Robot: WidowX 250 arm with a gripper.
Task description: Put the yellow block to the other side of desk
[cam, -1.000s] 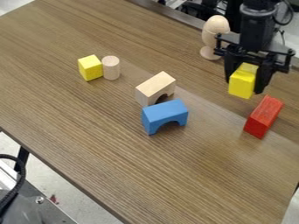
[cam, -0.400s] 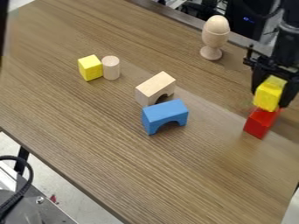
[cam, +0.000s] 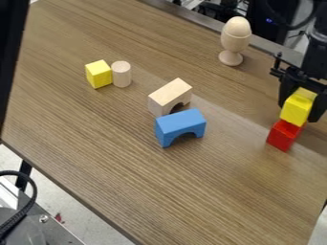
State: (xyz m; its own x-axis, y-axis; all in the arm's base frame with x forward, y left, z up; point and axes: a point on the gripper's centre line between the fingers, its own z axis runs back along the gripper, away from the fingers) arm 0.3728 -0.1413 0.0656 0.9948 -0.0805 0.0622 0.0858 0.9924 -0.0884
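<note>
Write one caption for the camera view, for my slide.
Gripper holds a yellow block near the red block, right of the blue arch.

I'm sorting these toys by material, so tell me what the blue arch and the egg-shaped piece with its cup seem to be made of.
Blue arch: probably painted wood; smooth, evenly coloured faces, no grain showing.
Egg-shaped piece and cup: likely bare wood, smooth, by their pale tan colour.

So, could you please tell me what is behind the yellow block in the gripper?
The red block shows its near end just below the yellow block; its far end is hidden, so whether they touch I cannot tell.
</note>
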